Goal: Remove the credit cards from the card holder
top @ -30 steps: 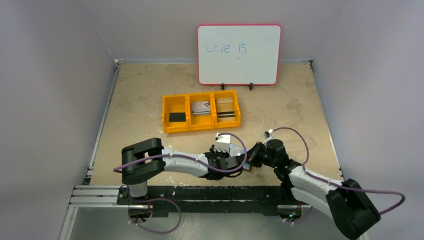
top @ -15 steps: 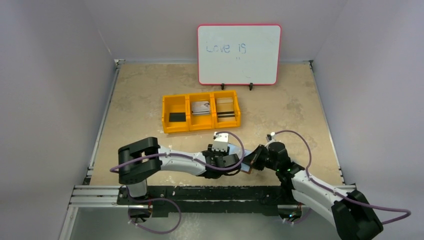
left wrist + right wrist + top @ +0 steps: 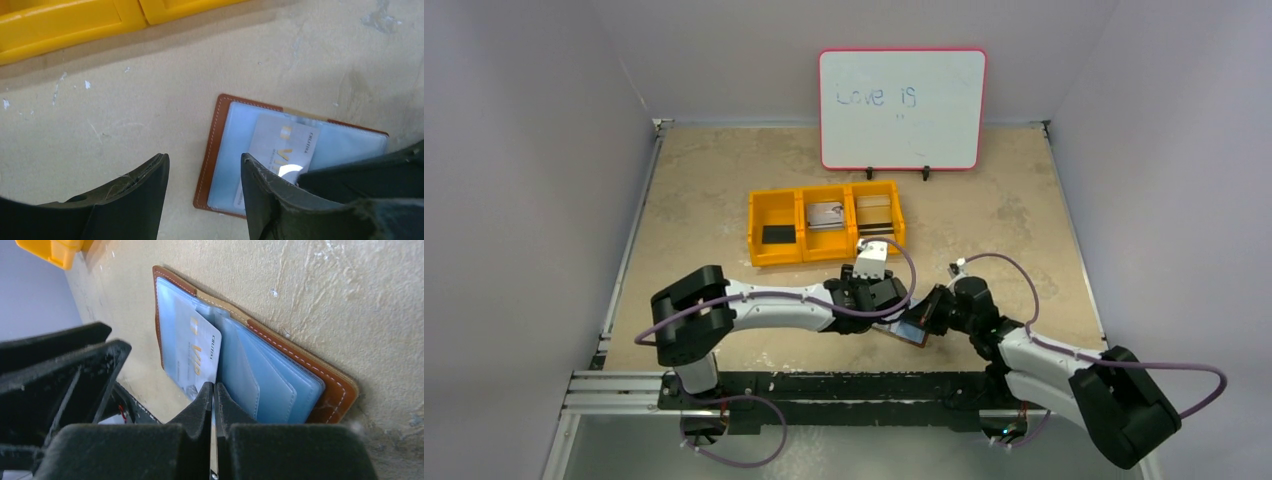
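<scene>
The card holder [image 3: 222, 145] is a brown leather wallet, lying open on the table with pale blue clear sleeves up. It also shows in the right wrist view [image 3: 327, 385] and the top view [image 3: 909, 331]. A grey-white credit card [image 3: 192, 350] with gold lettering sticks partly out of a sleeve; it also shows in the left wrist view [image 3: 282, 142]. My right gripper [image 3: 214, 389] is shut on this card's near edge. My left gripper [image 3: 204, 160] is open and empty above the wallet's left edge. Both grippers meet over the wallet in the top view, left [image 3: 886, 308] and right [image 3: 931, 314].
A yellow three-compartment bin [image 3: 826, 254] stands beyond the wallet, with a black card [image 3: 776, 234], a grey card [image 3: 824, 216] and a beige striped card [image 3: 876, 224] in its compartments. A whiteboard [image 3: 902, 108] stands at the back. The table's near edge is just in front of the wallet.
My left gripper has moved away from the near edge toward the bin, uncovering the open wallet in the top view. The right gripper has stayed at the wallet.
</scene>
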